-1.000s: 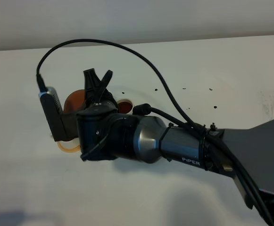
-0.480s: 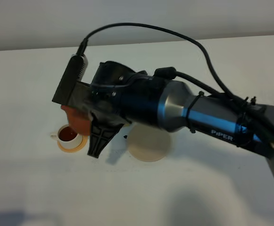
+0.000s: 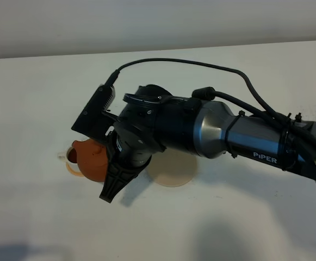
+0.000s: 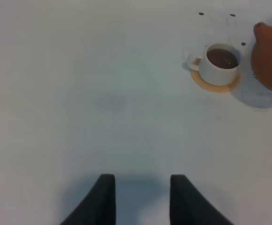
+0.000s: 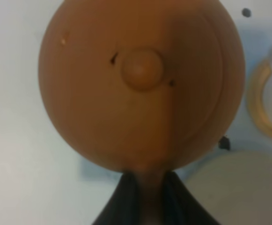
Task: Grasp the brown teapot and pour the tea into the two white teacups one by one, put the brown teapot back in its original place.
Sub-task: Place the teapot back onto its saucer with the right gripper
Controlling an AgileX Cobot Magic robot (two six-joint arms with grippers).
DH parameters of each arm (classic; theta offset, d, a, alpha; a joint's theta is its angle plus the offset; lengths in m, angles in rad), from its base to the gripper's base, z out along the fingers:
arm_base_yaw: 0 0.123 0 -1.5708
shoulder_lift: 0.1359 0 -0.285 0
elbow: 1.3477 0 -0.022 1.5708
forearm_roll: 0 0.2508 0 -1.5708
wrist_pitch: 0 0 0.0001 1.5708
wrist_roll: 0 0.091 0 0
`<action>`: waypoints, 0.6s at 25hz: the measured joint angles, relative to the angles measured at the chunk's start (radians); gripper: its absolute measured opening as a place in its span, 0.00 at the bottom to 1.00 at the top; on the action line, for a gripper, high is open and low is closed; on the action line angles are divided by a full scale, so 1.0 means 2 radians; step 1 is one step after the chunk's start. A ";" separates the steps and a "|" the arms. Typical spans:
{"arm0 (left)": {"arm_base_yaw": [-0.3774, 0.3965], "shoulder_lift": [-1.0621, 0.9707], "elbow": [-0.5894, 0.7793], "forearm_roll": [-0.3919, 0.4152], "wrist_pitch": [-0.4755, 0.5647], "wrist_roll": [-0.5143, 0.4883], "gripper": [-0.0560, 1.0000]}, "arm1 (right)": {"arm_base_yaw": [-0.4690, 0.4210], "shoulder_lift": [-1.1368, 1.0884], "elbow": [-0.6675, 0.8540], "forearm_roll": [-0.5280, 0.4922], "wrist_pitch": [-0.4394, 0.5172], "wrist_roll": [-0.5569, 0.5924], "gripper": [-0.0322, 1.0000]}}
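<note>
The right arm (image 3: 245, 144) reaches across to the left half of the table (image 3: 32, 98), well in from its far edge. The right fingers (image 5: 126, 201) are clamped on the handle of the teapot (image 5: 140, 84). The right wrist view shows the handle pinched between them and the round lid knob facing the camera. From the high view the teapot (image 3: 90, 160) hangs at the end of the arm, with the dark fingers (image 3: 114, 185) jutting past it toward the near edge. Its short spout points left at the cup (image 3: 65, 156), which it half hides. In the left wrist view the teapot (image 4: 271, 56) casts a shadow on the table below it, so it looks lifted, though how far it is tilted I cannot tell.

The cup (image 4: 220, 63) stands on an orange coaster (image 4: 215, 84), just beside the teapot and apart from its spout. It holds dark tea, and its handle is turned away from the teapot. Small black specks (image 4: 201, 13) dot the table beyond it.

The pale disc (image 3: 171, 171) lies just right of the teapot, partly under the arm. The teapot is beside it, not on it.

The left fingers (image 4: 103, 201) are apart with only bare table between them, well away from the cup.
</note>
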 joint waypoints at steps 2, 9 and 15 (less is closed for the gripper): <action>0.000 0.000 0.000 0.000 0.000 0.000 0.34 | -0.004 0.000 0.013 0.003 -0.012 0.000 0.12; 0.000 0.000 0.000 0.000 0.000 0.000 0.34 | -0.010 0.006 0.040 0.020 -0.040 0.000 0.12; 0.000 0.000 0.000 0.000 0.000 0.000 0.34 | -0.010 0.021 0.056 0.030 -0.069 0.000 0.12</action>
